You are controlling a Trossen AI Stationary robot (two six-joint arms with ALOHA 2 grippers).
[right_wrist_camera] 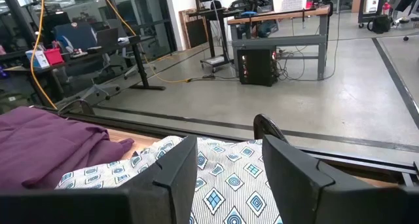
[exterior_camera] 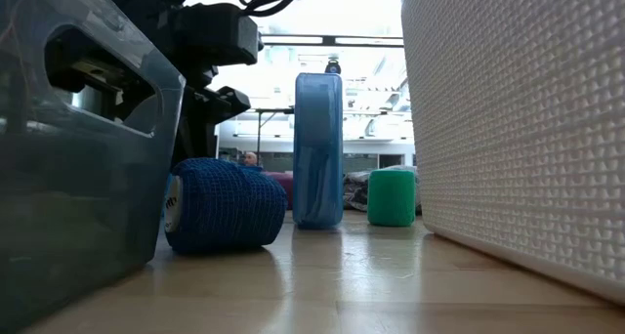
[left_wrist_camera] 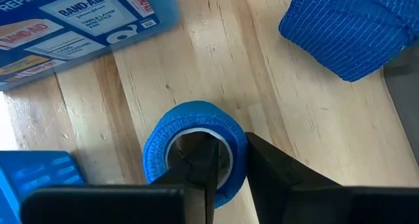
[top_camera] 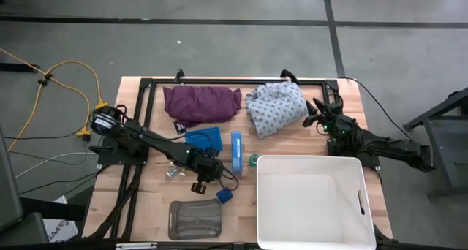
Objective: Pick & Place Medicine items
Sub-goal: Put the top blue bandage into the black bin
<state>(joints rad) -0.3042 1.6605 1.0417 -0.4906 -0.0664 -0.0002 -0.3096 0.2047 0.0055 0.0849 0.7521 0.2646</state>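
- Looking straight down in the high view, the left gripper [top_camera: 207, 169] hung over the loose medicine items beside the white bin [top_camera: 310, 199], which looked empty; the right gripper [top_camera: 319, 116] waited by the patterned cloth [top_camera: 276, 107].
- At table height, a blue bandage roll [exterior_camera: 220, 205], an upright blue box [exterior_camera: 318, 148] and a green roll [exterior_camera: 392, 197] stood on the wood, none yet binned.
- From the left wrist, the jaws pinched the wall of a blue tape roll [left_wrist_camera: 194, 147], one finger inside its core; a Band-Aid box [left_wrist_camera: 78, 21] lay nearby.
- From the right wrist, the fingers stood apart, holding nothing.
- Judged so, placing had barely begun.
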